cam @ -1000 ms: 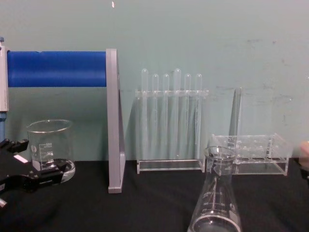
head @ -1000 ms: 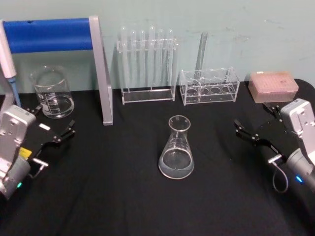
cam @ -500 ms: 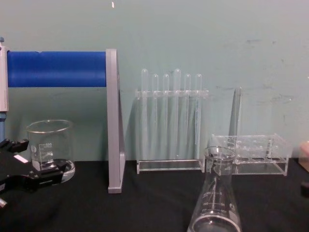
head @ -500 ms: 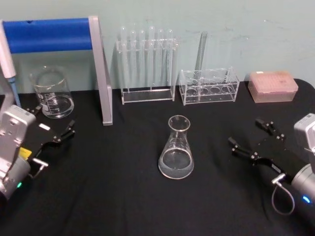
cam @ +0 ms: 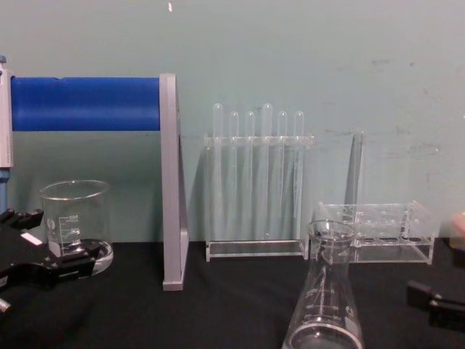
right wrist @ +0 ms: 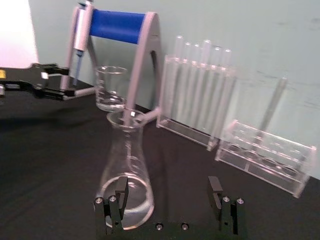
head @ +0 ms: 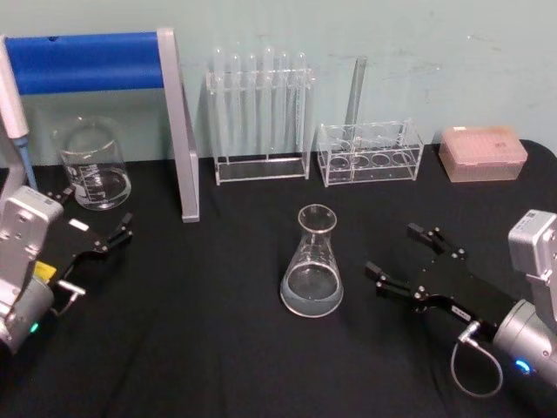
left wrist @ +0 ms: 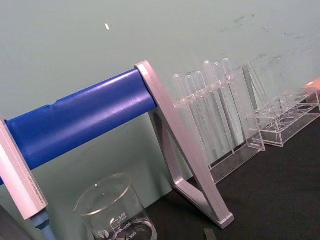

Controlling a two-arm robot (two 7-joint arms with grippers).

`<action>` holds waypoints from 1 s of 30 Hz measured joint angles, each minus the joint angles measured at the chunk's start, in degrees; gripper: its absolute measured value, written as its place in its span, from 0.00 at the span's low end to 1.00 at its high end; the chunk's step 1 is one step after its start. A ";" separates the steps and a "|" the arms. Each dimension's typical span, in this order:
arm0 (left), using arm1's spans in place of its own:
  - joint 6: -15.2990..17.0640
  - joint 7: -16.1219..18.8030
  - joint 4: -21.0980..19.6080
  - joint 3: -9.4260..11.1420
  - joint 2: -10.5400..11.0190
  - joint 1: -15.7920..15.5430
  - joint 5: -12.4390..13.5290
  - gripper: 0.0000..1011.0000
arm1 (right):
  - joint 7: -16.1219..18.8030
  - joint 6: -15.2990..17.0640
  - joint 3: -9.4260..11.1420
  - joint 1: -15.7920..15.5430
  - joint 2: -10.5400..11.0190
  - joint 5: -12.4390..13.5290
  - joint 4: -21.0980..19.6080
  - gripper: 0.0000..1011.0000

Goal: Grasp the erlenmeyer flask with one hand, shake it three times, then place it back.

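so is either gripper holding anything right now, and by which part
Nothing is held. The right gripper, jaws open, sits just right of the erlenmeyer flask without touching it; the left gripper, jaws open, is empty near the beaker.

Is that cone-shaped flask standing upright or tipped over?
Upright. The flask stands on its wide base on the table, neck up. The open right gripper is beside it, not touching.

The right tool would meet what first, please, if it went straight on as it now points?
Probably the erlenmeyer flask, standing ahead of the open right tool but off-centre, not squarely in its gap; depth unclear.
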 joint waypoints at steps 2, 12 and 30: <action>0.00 0.00 0.00 0.00 0.00 0.00 0.00 0.99 | 1.12 -0.05 -0.14 0.35 -0.45 0.22 0.15 0.99; 0.00 0.00 0.00 0.00 0.00 0.00 0.00 0.99 | 5.49 1.14 -0.83 2.93 -3.23 1.25 2.26 0.99; 0.00 0.00 0.00 0.00 0.00 0.00 0.00 0.99 | 9.00 2.99 -2.12 7.62 -8.29 -1.06 6.65 0.99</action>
